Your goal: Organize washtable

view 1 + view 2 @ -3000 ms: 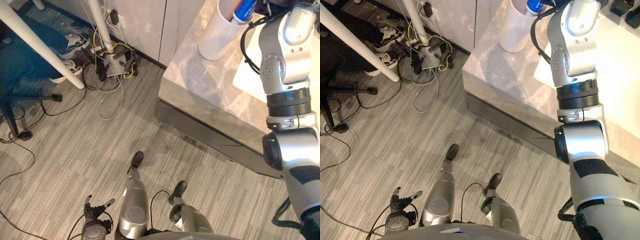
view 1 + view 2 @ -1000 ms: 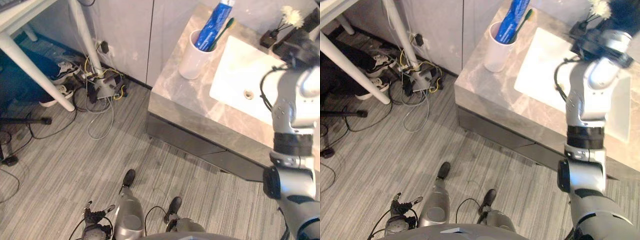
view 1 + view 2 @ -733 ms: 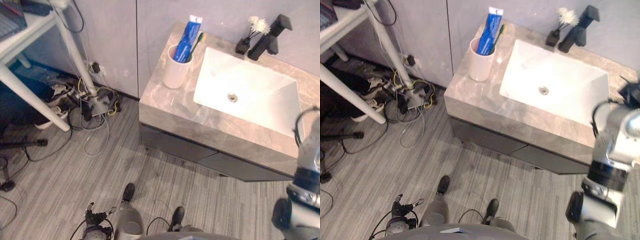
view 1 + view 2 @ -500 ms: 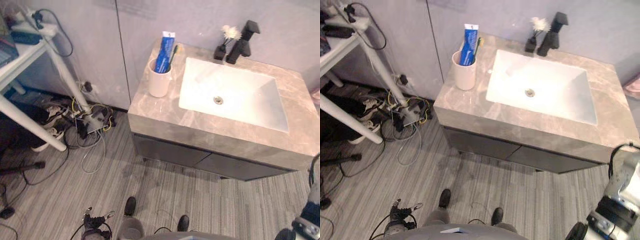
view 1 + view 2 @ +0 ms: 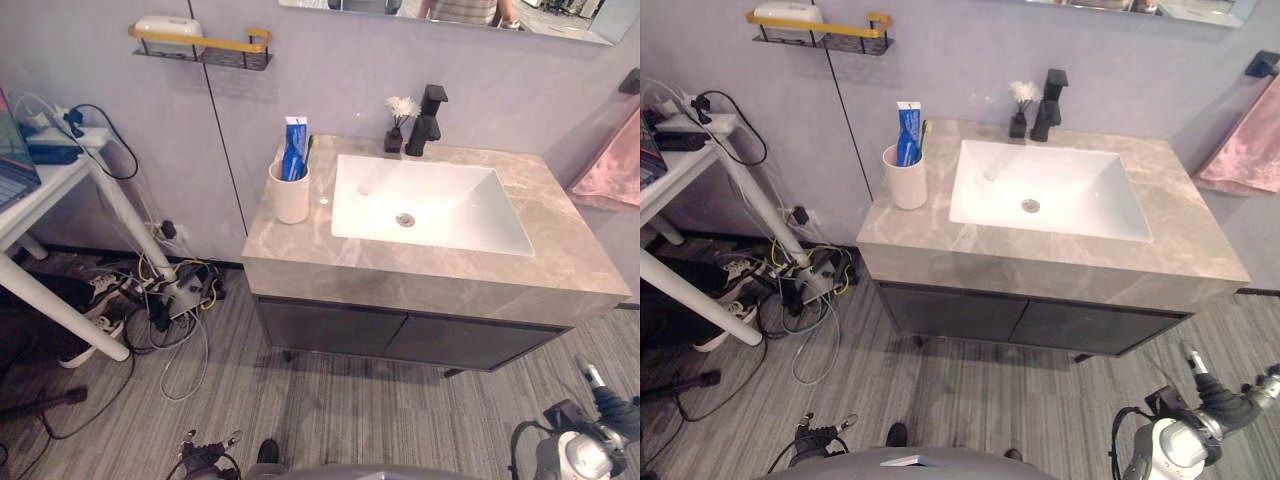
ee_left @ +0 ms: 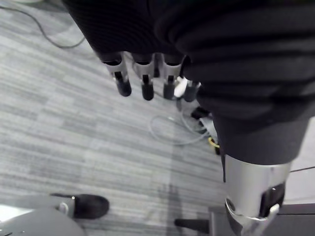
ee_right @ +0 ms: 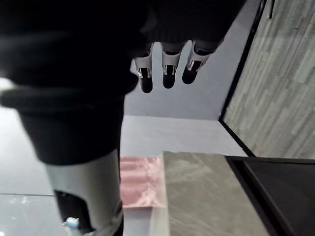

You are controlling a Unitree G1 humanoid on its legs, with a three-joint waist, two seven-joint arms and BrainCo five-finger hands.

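Grey stone washtable [image 5: 420, 265] w/ dark cabinet doors, seen from above. White sink [image 5: 440, 215] sunk in its top. White desk [image 5: 70, 190] at left, cables [image 5: 175, 300] on floor betw. them; pink towel [image 5: 612, 165] on wall at right. White cup [image 5: 290, 197] on counter left of sink holds blue toothpaste tube [image 5: 294, 150] & toothbrush [image 5: 308, 148], both on end, long axis near vertical. Black tap [image 5: 427, 120] & small flower vase [image 5: 397, 125] behind sink. Left hand [image 6: 145, 78] hangs down, right hand [image 7: 168, 69] is raised & points level, both well apart from counter, fingers relaxed, nothing held.
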